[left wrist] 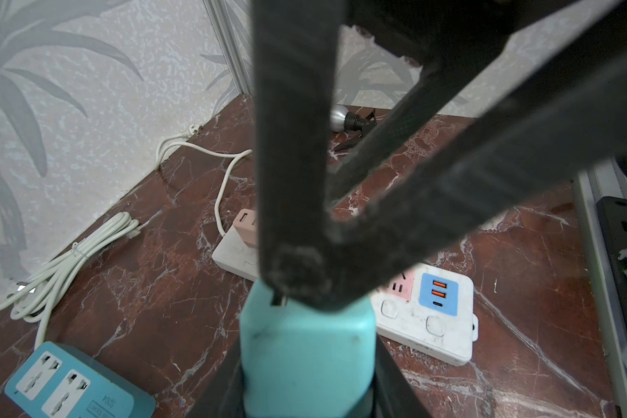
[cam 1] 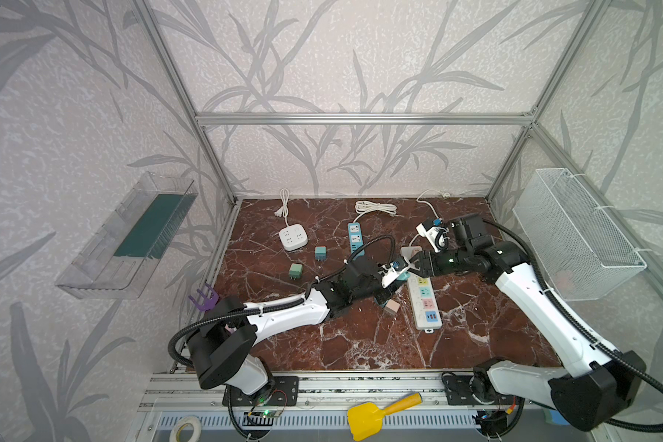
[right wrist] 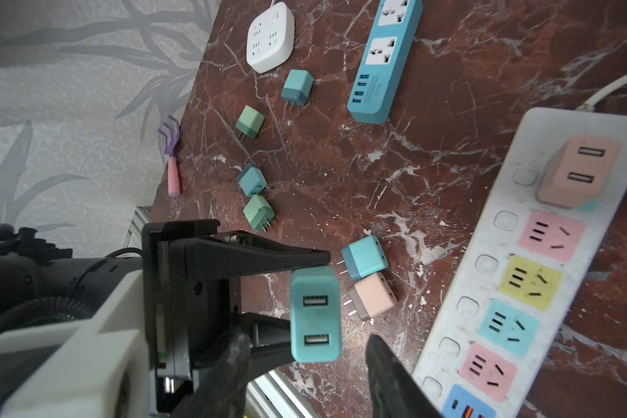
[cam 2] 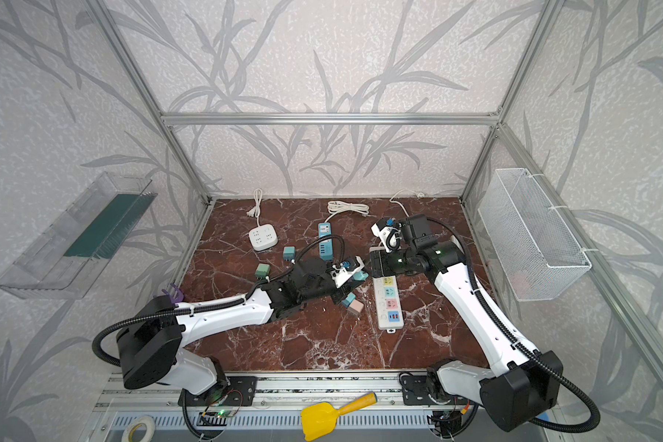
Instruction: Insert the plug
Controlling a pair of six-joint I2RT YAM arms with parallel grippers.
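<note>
My left gripper [left wrist: 308, 380] is shut on a teal plug [left wrist: 306, 347] with two USB ports, held above the table; in both top views the plug [cam 1: 403, 274] [cam 2: 360, 275] hangs just left of the white power strip [cam 1: 415, 310] [cam 2: 379, 310]. My right gripper [right wrist: 306, 347] is open, and its fingers [right wrist: 388, 369] straddle the plug's [right wrist: 315, 315] outer end without touching it. The strip [right wrist: 485, 289] has pink, yellow and blue sockets. A pink plug [right wrist: 576, 173] sits in its end socket.
A teal and a pink plug [right wrist: 371, 295] lie loose beside the strip. Further left are several more plugs [cam 1: 295, 271], a blue power strip [cam 1: 356, 239] and a white square socket block [cam 1: 293, 237]. A wire basket [cam 1: 575, 237] hangs on the right wall.
</note>
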